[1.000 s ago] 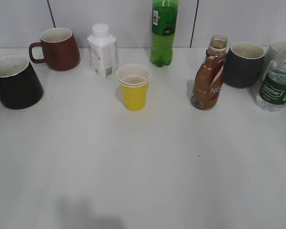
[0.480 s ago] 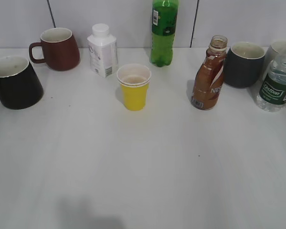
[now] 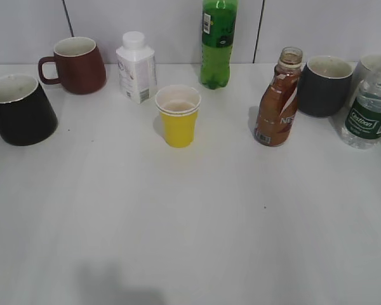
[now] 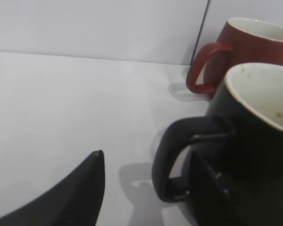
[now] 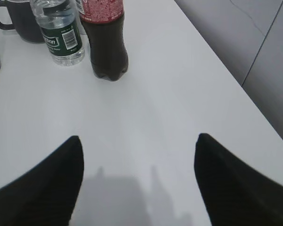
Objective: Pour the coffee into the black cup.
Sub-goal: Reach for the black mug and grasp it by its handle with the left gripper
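The black cup (image 3: 20, 109) stands at the table's far left, empty with a white inside. In the left wrist view it (image 4: 254, 141) fills the right side. My left gripper (image 4: 146, 157) is open, with the cup's handle (image 4: 166, 155) near its two fingers; the left finger is clear of it, but I cannot tell whether the right one touches it. The brown coffee bottle (image 3: 278, 101) stands upright, uncapped, right of centre. My right gripper (image 5: 137, 137) is open and empty over bare table at the right end. Neither gripper shows in the exterior view.
A red-brown mug (image 3: 76, 63), white carton (image 3: 137, 67), green bottle (image 3: 218, 41) and yellow paper cup (image 3: 178, 115) stand towards the back. A dark grey mug (image 3: 324, 86) and water bottle (image 3: 367, 111) stand right; a cola bottle (image 5: 104, 37) stands beside them.
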Action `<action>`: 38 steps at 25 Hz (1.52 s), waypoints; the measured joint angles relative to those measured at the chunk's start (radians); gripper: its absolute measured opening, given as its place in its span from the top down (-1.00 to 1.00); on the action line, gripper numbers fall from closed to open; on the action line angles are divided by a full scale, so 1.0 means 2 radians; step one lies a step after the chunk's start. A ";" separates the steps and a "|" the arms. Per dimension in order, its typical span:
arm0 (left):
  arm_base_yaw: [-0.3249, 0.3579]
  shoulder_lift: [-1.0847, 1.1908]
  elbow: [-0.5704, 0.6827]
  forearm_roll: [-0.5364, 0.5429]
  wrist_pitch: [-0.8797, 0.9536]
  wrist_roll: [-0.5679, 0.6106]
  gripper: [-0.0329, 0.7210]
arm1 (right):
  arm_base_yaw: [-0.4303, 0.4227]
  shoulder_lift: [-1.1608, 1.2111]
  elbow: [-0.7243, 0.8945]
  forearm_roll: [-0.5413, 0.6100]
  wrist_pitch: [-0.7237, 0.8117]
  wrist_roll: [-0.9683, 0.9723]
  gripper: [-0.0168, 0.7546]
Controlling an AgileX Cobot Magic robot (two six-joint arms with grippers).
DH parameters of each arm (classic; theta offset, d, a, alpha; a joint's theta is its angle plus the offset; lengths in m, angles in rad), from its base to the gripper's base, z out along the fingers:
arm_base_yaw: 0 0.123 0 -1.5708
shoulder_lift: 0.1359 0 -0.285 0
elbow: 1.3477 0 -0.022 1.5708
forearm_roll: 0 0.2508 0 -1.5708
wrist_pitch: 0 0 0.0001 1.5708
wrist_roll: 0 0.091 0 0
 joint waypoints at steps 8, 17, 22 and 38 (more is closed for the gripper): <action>0.000 0.004 -0.007 0.002 0.005 0.001 -0.24 | 0.000 0.000 0.000 0.000 0.000 0.000 -0.52; 0.000 0.020 -0.021 0.019 0.007 0.001 -0.24 | 0.000 0.000 0.000 0.000 0.000 0.000 -0.52; 0.000 0.021 -0.026 0.020 0.003 0.001 -0.24 | 0.000 0.000 0.000 0.000 0.000 0.000 -0.52; 0.000 0.038 -0.068 0.048 0.023 0.000 -0.24 | 0.000 0.000 0.000 0.000 0.000 0.000 -0.52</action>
